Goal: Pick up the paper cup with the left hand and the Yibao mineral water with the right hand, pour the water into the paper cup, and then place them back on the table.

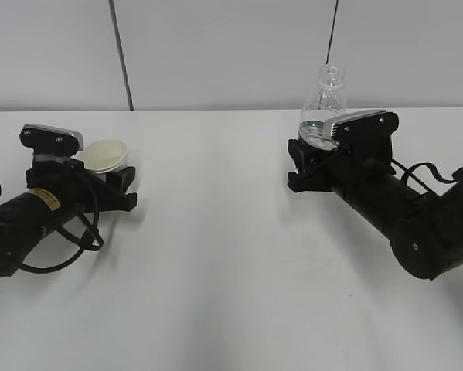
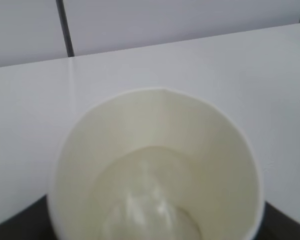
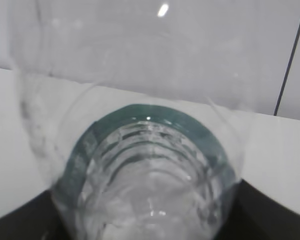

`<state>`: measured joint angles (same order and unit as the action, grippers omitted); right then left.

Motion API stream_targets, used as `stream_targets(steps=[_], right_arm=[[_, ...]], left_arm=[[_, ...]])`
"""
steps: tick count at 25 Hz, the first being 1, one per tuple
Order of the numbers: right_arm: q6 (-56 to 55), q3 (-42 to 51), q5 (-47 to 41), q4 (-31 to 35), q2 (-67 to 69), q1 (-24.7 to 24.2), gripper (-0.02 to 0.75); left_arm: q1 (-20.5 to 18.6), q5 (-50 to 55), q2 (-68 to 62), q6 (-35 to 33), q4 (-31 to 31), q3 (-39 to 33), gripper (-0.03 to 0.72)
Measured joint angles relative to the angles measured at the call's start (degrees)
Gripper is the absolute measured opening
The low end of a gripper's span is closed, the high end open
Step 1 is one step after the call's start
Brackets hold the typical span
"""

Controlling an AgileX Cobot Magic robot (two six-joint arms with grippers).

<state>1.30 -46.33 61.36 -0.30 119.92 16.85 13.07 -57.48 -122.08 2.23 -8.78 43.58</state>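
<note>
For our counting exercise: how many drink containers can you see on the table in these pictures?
2. The paper cup stands at the left, between the left hand's fingers. The Yibao mineral water stands upright at the right, within the right hand. Nothing appears hidden.

White paper cup (image 1: 105, 157) stands upright at the table's left; uncapped clear bottle (image 1: 324, 108) upright at right.
</note>
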Motion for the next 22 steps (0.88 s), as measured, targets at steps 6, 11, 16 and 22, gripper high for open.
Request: stream_targets(steps=[6,11,16,22], right_arm=[[-0.1,0.0,0.0,-0.2,0.0,0.0,0.417],[-0.1,0.0,0.0,-0.2,0.0,0.0,0.417],[-0.2,0.0,0.0,-0.2,0.0,0.0,0.417],[-0.2,0.0,0.1,-0.2,0.0,0.0,0.417]], left_arm=[[0.0,-1.6,-2.1,0.0,0.6,0.8,0.468],[0.0,-1.4,-2.5,0.0,3.9,0.8,0.594],[0.2,-1.6,-2.1,-0.2,4.4,-1.7,0.610],[1.4,-6.2,2.2,-0.2,4.6,-10.0,0.606]])
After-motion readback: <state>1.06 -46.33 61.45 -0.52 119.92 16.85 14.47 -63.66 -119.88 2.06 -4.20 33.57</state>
